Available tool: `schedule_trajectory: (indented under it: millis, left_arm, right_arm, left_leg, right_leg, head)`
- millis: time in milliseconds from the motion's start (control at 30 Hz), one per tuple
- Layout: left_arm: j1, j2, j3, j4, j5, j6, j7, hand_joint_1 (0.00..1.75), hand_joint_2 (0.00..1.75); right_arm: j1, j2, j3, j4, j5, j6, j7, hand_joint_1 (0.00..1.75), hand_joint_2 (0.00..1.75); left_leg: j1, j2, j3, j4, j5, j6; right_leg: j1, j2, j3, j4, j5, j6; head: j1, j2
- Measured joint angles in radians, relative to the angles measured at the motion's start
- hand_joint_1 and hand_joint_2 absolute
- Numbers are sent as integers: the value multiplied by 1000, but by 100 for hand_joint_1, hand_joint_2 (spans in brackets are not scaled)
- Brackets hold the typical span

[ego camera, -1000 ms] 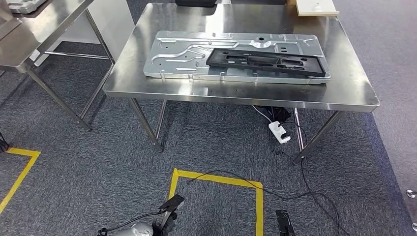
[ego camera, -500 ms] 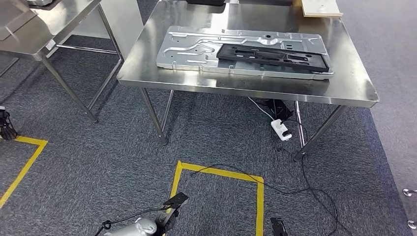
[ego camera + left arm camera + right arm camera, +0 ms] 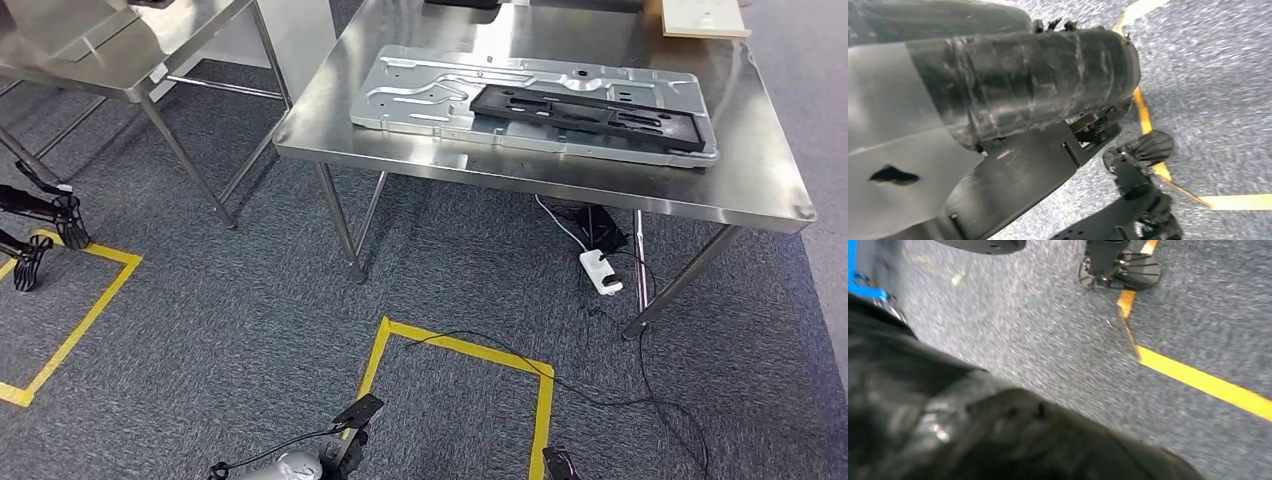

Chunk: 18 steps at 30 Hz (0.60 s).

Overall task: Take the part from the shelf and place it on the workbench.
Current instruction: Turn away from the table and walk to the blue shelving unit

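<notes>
Workbench (image 3: 560, 185) of stainless steel ahead in the head view, bearing a silver stamped metal panel (image 3: 430, 90) laid flat across its top. Resting on that panel, toward its right end, black frame part (image 3: 590, 112), long and slotted, flat, touching the panel along its length. Near the far right corner of the bench, pale wooden board (image 3: 700, 18), well apart from the panel. To the left, second steel table (image 3: 120, 60), separate from the bench.

Down on grey carpet (image 3: 230, 320): yellow tape square (image 3: 460, 350) in front of the bench, another yellow tape outline (image 3: 75, 325) at the left with black parts of another robot (image 3: 50, 225) beside it. Under the bench, white power strip (image 3: 600, 272), with black cable (image 3: 660, 390) trailing across the carpet.

Low at the bottom edge, left hand (image 3: 350, 430) hanging beyond a silver forearm, clear of the bench and the part. Right hand (image 3: 557, 466) barely visible as a dark tip. Cannot tell how far either is open, nor whether anything is held; wrist views too blurred and dark to show.
</notes>
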Motion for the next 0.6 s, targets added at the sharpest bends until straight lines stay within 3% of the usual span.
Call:
schedule_trajectory:
  millis: [33, 100, 167, 233, 300, 333, 367, 400, 467, 533, 600]
  left_arm:
    - [-3, 1, 0, 0, 0, -13, 8, 0, 0]
    - [-10, 1, 0, 0, 2, -64, 23, 0, 0]
    - [-11, 2, 0, 0, -3, -113, 29, 0, 0]
    - [-14, 1, 0, 0, -13, -113, 26, 0, 0]
    - [-22, -4, 0, 0, -13, -88, 26, 0, 0]
    - [-24, -5, 0, 0, -8, -81, 28, 0, 0]
    - [-23, -6, 0, 0, -2, -77, 32, 0, 0]
    - [-18, -7, 0, 0, 3, -77, 35, 0, 0]
    - [-9, -8, 0, 0, 8, -79, 42, 0, 0]
    - [-4, -8, 0, 0, 8, -71, 48, 0, 0]
    - [0, -7, 0, 0, 24, -46, 47, 0, 0]
  right_arm:
    - [-2, 0, 3, 0, 4, 2, -2, 0, 0]
    - [-7, -4, 12, 1, 15, 15, 9, 0, 0]
    - [-12, -10, 25, 2, 28, 38, 41, 0, 0]
    - [-14, -19, 36, 3, 37, 61, 71, 0, 0]
    - [-11, -25, 49, 4, 49, 76, 78, 0, 0]
    - [-9, -26, 56, 5, 58, 80, 76, 0, 0]
    - [-7, -28, 63, 6, 66, 83, 73, 0, 0]
    - [-6, -30, 69, 7, 71, 83, 71, 0, 0]
    - [-9, -35, 76, 7, 76, 81, 69, 0, 0]
    - [-17, -39, 79, 7, 75, 79, 69, 0, 0]
    - [-26, -42, 80, 7, 72, 77, 67, 0, 0]
  left_leg:
    - [-5, 19, 32, -60, 17, 4]
    - [-14, 41, 56, -116, 24, 13]
    - [-13, 23, 52, -122, 32, 24]
    - [-8, 4, 51, -132, 44, 39]
    - [-6, -14, 48, -136, 52, 49]
    - [-6, -24, 46, -135, 54, 52]
    - [-7, -36, 43, -133, 54, 53]
    - [-7, -48, 41, -130, 55, 53]
    - [-7, -73, 36, -121, 54, 51]
    - [-4, -97, 30, -109, 50, 44]
    - [-4, -116, 19, -100, 49, 34]
  right_leg:
    - [3, -10, 0, 1, 0, 3]
    - [8, -29, 0, 0, 3, 12]
    - [9, -44, -1, -2, 4, 23]
    - [5, -17, -13, 26, -21, 31]
    - [2, 36, -58, 132, -82, 36]
    - [2, 50, -87, 197, -111, 37]
    - [2, 59, -111, 250, -128, 38]
    - [3, 62, -119, 269, -125, 39]
    - [1, 68, -87, 203, -74, 38]
    - [-3, 104, -26, 79, -30, 38]
    - [-5, 134, 3, 17, -20, 33]
  head:
    - [0, 0]
    - [1, 0]
    - [1, 0]
    - [2, 0]
    - [5, 0]
    - [6, 0]
    - [8, 0]
    - [8, 0]
    - [8, 0]
    - [8, 0]
    - [8, 0]
